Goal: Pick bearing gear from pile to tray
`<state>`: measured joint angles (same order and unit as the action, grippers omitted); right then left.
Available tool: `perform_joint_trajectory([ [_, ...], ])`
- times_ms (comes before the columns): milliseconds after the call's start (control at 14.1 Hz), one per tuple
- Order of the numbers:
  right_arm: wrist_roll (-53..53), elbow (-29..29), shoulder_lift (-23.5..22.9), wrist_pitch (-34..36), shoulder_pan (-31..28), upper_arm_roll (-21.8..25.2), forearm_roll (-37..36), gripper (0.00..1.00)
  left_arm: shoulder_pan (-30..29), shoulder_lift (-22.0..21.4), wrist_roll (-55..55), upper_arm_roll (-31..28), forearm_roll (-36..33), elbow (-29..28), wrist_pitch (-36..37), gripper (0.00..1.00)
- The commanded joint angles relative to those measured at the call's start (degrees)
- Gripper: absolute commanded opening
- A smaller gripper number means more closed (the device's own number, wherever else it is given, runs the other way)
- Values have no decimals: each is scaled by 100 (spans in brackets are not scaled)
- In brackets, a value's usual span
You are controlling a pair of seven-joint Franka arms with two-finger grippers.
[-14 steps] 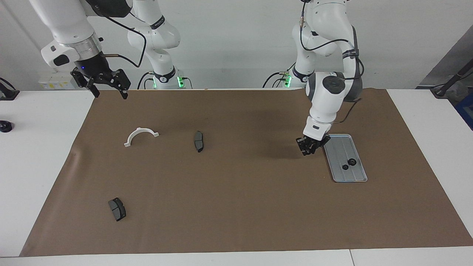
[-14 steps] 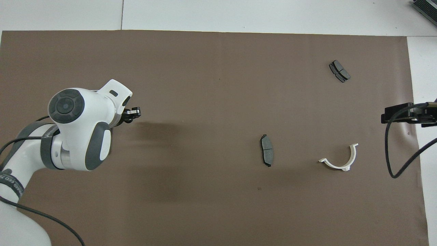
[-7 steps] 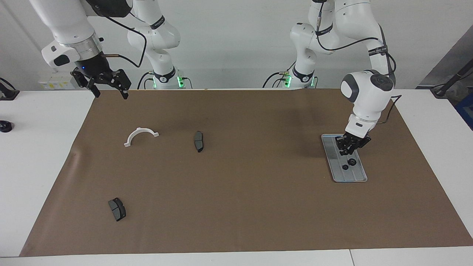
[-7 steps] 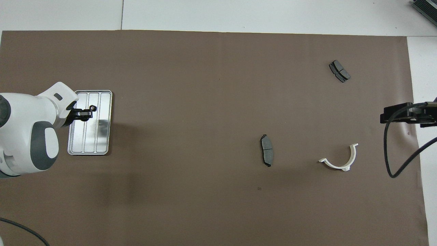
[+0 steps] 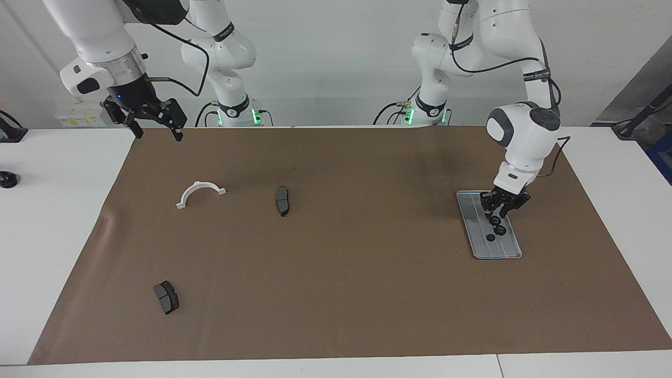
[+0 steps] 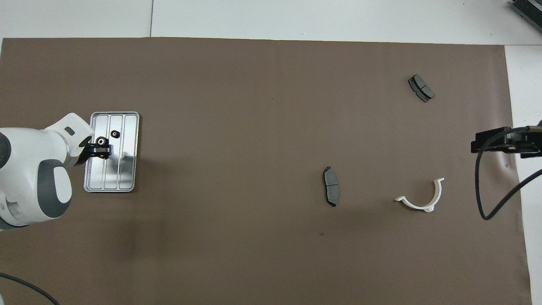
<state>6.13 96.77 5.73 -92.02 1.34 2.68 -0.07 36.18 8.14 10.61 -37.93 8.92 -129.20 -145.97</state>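
The silver tray [image 5: 480, 202] [image 6: 127, 169] lies on the brown mat toward the left arm's end of the table. Two small black bearing gears [image 5: 490, 237] [image 6: 114, 134] lie in it, the other one [image 5: 500, 230] [image 6: 100, 141] just under my left gripper [image 5: 497, 216] [image 6: 101, 149], which hangs low over the tray. Whether it holds a gear I cannot tell. The pile's white half-ring bracket [image 5: 200, 193] [image 6: 421, 197] and two dark brake pads [image 5: 282, 200] [image 5: 166, 297] lie toward the right arm's end. My right gripper [image 5: 157, 132] waits open, raised over the mat's corner.
The brown mat [image 5: 341, 273] covers most of the white table. A small black object [image 5: 8, 179] sits on the bare table past the right arm's end of the mat. The brake pads [image 6: 331, 191] [image 6: 421, 88] lie well apart.
My left gripper swung from over the mat beside the tray to over the tray, then dropped a little lower toward the gears. The right arm has not moved.
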Motion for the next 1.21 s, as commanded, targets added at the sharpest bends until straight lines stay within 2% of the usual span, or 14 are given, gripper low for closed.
perform_joint_trajectory([
  [0,116,140,95,-123,6,-13,69,100,82,-93,134,-4,119,-159,-204,100],
  [142,116,158,95,-123,6,-4,69,100,100,-119,187,-21,110,-1,-116,100],
  [284,116,158,95,-123,6,-13,69,100,100,-277,257,-13,93,236,391,100],
  [569,116,158,103,-123,6,-13,69,100,188,-487,178,-21,-13,1509,2445,100],
  [711,116,140,95,-123,6,-4,69,100,188,-646,187,-13,-494,2150,3212,100],
  [853,116,79,68,-79,-46,-4,112,100,153,-620,204,-30,-514,2591,3548,100],
  [1138,204,114,77,-114,-64,-4,139,100,117,-542,178,-30,-514,3101,3820,100],
])
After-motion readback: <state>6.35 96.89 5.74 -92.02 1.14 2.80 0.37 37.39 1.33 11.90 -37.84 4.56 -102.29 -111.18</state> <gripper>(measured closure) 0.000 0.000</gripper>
